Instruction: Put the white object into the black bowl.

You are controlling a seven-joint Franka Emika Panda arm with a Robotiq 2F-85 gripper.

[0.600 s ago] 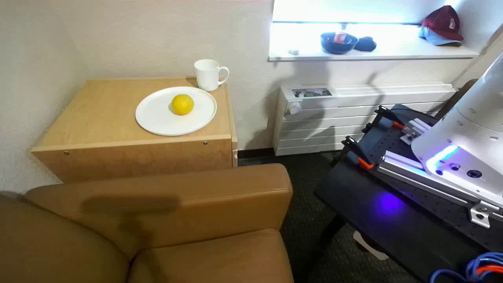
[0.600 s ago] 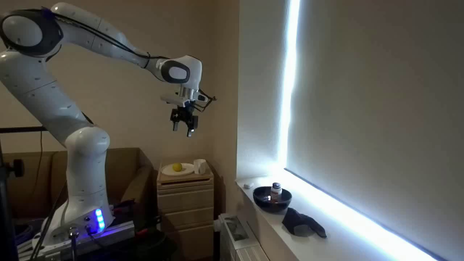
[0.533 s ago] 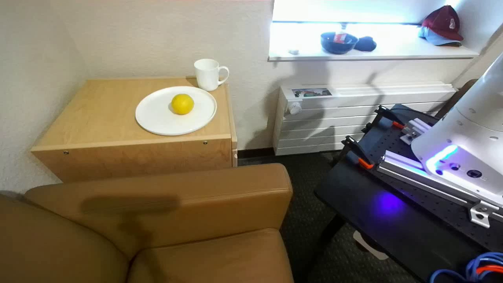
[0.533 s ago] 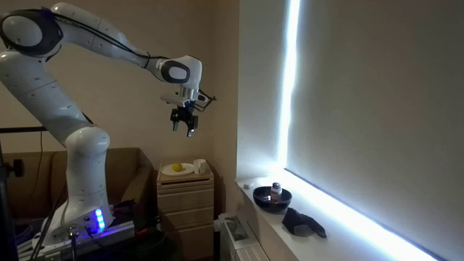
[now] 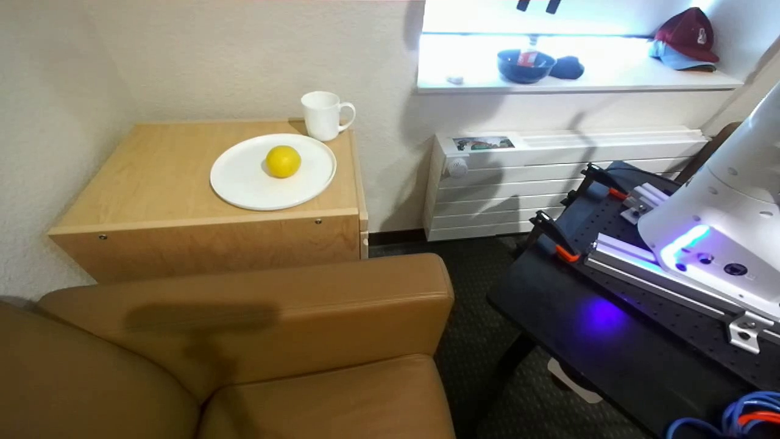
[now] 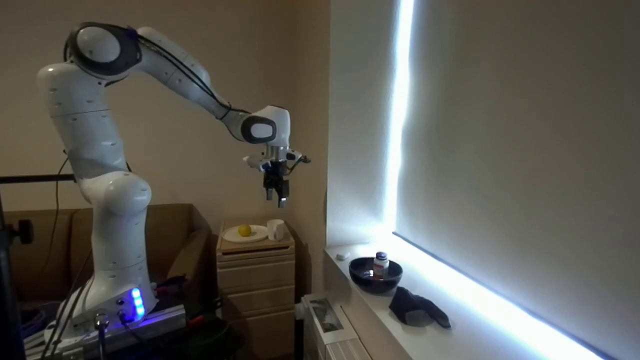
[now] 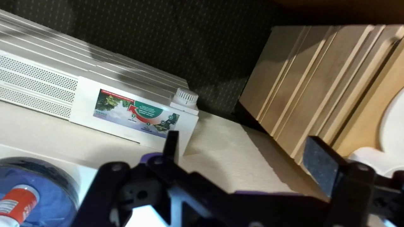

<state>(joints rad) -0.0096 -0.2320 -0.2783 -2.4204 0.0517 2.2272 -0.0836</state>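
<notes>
Gripper (image 7: 241,143): I'm holding it wide, empty, likely for grasping | small white object (image 6: 343,256): lying lower than the fingers (image 7: 320,165), outside black bowl (image 6: 372,285), perhaps awaiting pickup

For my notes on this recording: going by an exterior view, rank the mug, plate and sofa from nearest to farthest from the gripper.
From the gripper, as an exterior view shows it:
1. Mug: below it in the picture, at the right on top of the cabinet.
2. Plate: left of the mug, same cabinet.
3. Sofa: farther left.
</notes>
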